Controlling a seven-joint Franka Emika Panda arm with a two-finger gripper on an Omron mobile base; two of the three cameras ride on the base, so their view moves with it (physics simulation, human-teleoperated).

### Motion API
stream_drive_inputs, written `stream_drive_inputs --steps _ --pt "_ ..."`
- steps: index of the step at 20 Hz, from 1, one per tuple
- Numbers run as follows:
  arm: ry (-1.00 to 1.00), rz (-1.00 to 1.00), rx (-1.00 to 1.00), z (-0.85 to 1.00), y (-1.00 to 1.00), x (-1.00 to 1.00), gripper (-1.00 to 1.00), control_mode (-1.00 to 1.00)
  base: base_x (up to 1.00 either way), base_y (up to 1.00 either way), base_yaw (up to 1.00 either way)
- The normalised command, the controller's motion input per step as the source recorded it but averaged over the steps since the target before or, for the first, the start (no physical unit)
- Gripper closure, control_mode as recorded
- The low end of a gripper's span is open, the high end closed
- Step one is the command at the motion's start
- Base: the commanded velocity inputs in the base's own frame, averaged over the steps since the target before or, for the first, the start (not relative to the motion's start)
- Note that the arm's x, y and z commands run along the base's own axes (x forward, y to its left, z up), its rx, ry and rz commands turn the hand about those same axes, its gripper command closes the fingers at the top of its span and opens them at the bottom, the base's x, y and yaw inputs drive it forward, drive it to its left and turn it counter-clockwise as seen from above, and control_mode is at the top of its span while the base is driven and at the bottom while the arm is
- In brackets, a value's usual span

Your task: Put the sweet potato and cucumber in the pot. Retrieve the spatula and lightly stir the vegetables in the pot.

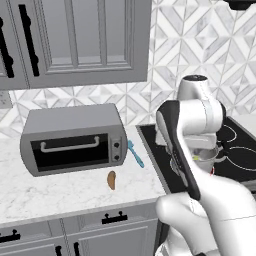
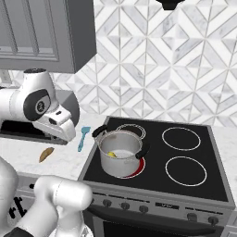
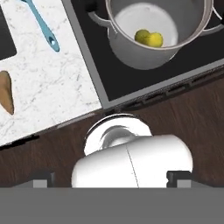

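Observation:
The steel pot (image 2: 121, 152) stands on the front left burner of the stove. The yellow-green cucumber (image 3: 148, 38) lies on its bottom, also visible as cucumber (image 2: 111, 154). The orange-brown sweet potato (image 1: 111, 180) rests on the marble counter near its front edge, seen too as sweet potato (image 3: 5, 92). The light-blue spatula (image 1: 135, 153) lies beside the toaster oven, with spatula (image 3: 41, 24) at the hand view's top left. My gripper (image 3: 111, 177) hangs open and holds nothing, high over the counter's front edge between tuber and pot. In the left base view my arm hides part of the pot (image 1: 209, 156).
A grey toaster oven (image 1: 75, 140) sits at the back of the counter, left of the spatula. The black stove (image 2: 185, 157) has three free burners. Wall cabinets (image 1: 75, 40) hang above the counter. Drawers with dark handles (image 1: 114, 218) run below the counter edge.

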Motion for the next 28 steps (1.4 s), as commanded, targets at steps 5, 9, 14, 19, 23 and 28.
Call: stream_drive_inputs --steps 5,9,14,19,23,28 --pt "0.02 0.00 0.00 -0.72 1.00 0.12 -1.00 -1.00 0.00 0.00 0.00" --pt "0.03 0.00 0.00 -0.75 1.00 0.50 -1.00 -1.00 0.00 0.00 0.00" --pt "0.01 0.00 0.00 -0.48 0.88 0.56 -1.00 -1.00 0.00 0.00 0.00" --pt "0.02 0.00 -0.02 -0.43 0.48 0.72 -1.00 -1.00 0.00 0.00 0.00" --pt "0.02 0.00 -0.04 -0.56 0.24 0.56 -1.00 -1.00 0.00 0.00 0.00" --pt "0.02 0.00 -0.03 -0.57 0.07 0.49 -1.00 -1.00 0.00 0.00 0.00"
